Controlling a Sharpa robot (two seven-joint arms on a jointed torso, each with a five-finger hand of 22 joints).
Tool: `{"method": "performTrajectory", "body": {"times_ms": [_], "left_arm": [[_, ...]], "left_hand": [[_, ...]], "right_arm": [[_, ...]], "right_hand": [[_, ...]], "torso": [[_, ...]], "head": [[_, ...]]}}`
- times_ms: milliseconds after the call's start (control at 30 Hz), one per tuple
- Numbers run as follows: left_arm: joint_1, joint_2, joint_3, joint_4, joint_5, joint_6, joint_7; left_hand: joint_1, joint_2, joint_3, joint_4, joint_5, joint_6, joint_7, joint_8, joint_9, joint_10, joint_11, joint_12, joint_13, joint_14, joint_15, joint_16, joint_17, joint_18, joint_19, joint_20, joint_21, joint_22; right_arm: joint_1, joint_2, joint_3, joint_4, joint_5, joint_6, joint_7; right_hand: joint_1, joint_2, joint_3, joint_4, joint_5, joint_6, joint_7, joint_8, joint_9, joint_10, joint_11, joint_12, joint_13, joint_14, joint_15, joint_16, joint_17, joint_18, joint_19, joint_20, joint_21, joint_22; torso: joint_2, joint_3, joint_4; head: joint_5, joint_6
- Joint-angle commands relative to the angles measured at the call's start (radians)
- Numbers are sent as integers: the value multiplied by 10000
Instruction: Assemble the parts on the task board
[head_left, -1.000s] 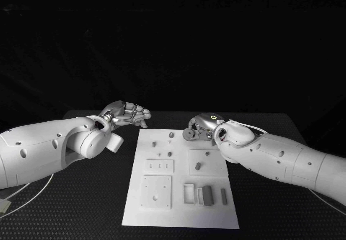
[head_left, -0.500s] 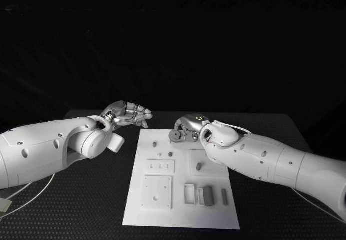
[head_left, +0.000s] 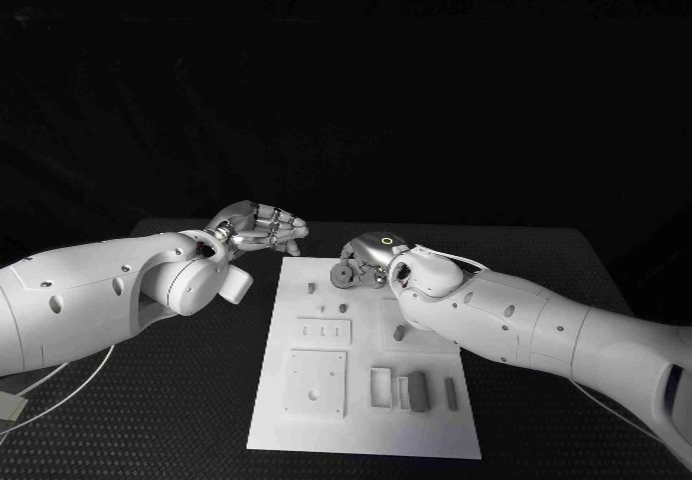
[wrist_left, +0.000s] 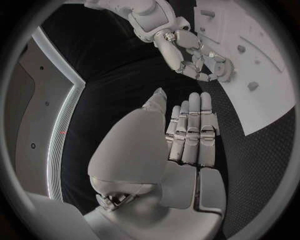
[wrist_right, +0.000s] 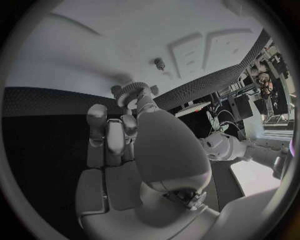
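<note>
1 gear (head_left: 346, 277) pinched in right hand (head_left: 369, 262), hanging over far end of board (head_left: 361, 420), near peg (head_left: 343, 269). Left hand (head_left: 260, 230) curled, holding nothing, beside board. Best lowered level, bore over peg, then released.

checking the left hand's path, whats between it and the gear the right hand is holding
In the head view only bare task board corner and black table lie between the left hand and the gear held in the right hand fingers; no part sits there.
</note>
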Motion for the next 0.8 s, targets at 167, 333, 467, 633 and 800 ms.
{"method": "performTrajectory", "body": {"times_ms": [167,333,467,633,800], "left_arm": [[11,23,7,36,-25,99,80],[11,36,8,62,-25,108,77],[11,54,8,44,-25,111,73],[11,105,8,6,-25,130,78],[11,104,8,-2,-25,134,72]], "left_hand": [[-73,-41,-57,-7,24,-44,37,-40,-8,22,32,-50,17,83,-17,-67,14,100,31,-66,-50,-8],[-74,-42,-57,-7,24,-43,37,-41,-8,23,33,-52,18,83,-17,-70,17,100,32,-66,-51,-8],[-76,-43,-57,-7,24,-44,37,-41,-8,23,33,-54,18,84,-17,-73,19,100,32,-66,-52,-8],[-77,-43,-58,-7,24,-43,37,-41,-7,24,33,-55,19,85,-17,-76,22,100,32,-66,-54,-7],[-79,-42,-58,-7,24,-44,37,-42,-7,24,33,-57,19,86,-17,-79,25,100,33,-65,-55,-7]], "right_arm": [[-13,164,-12,-188,-236,161,-76],[-28,241,-18,-296,-236,158,-105],[-50,384,-106,-515,-265,130,-217],[-126,486,-220,-669,-265,216,-220],[-166,496,-224,-719,-253,197,-223]], "right_hand": [[516,560,60,7,-29,314,281,-30,17,37,-8,-26,-448,16,-23,36,3,1007,24,-79,40,64],[512,558,71,7,-29,311,282,-35,15,34,-7,-30,-454,17,-23,36,1,1007,27,-81,41,63],[511,556,81,6,-29,309,282,-39,14,44,-7,-24,-443,20,-22,37,4,1007,28,-82,41,62],[504,559,100,7,-29,304,285,-47,11,44,-5,-25,-444,20,-21,37,-2,1007,32,-85,41,59],[500,558,112,7,-29,300,286,-53,9,36,-4,-33,-454,22,-20,38,-1,1007,35,-87,41,57]], "torso": [[-4,13,-22],[0,20,-25],[4,21,-15],[0,10,14],[6,10,6]], "head": [[20,-3],[23,11],[27,11],[17,-25],[37,-56]]}}
